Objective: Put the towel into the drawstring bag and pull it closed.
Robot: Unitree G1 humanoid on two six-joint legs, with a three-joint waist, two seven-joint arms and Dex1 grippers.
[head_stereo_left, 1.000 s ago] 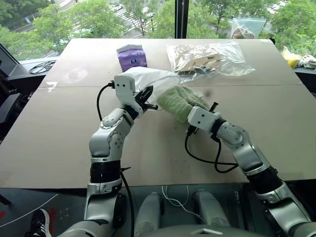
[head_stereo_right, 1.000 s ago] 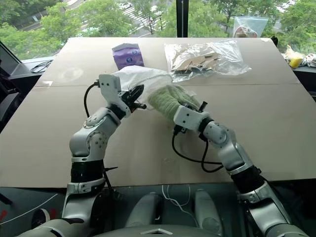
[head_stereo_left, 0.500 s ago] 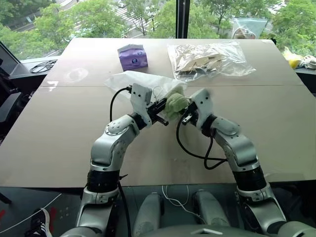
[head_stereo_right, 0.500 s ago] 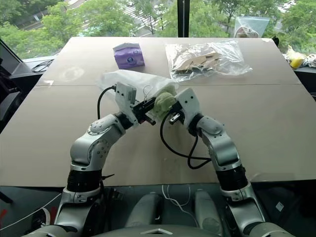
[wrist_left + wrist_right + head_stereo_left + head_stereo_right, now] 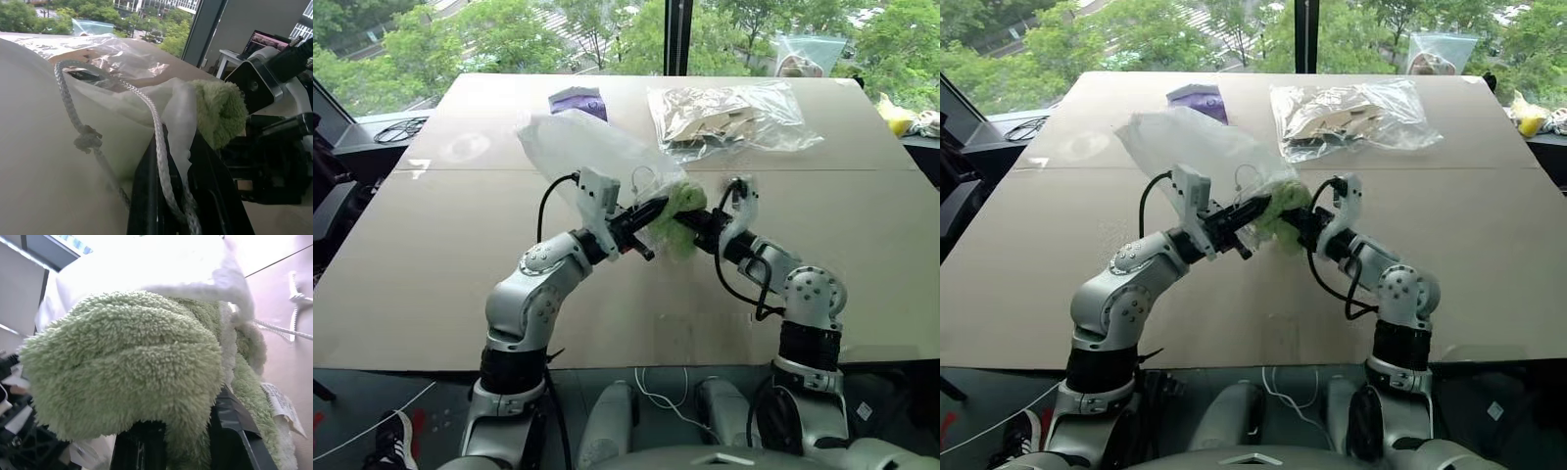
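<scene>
A: Starting at the left, what's the material there?
B: The drawstring bag (image 5: 582, 147) is thin, translucent white fabric, puffed up and raised off the brown table (image 5: 431, 255). A twisted white cord (image 5: 156, 132) with a knot runs along its rim.
A: And the left gripper (image 5: 649, 211)?
B: Fingers pressed together on the bag's rim and cord.
A: Further right?
B: The towel (image 5: 677, 211), fluffy pale green terry, is bunched at the bag's mouth between both grippers. How far it sits inside is hard to make out.
A: The right gripper (image 5: 700, 227)?
B: Clamped on the towel; its fingertips are buried in the pile.
A: Behind them?
B: A purple pack (image 5: 576, 100), half hidden by the bag, and a crinkled clear plastic bag (image 5: 729, 113).
</scene>
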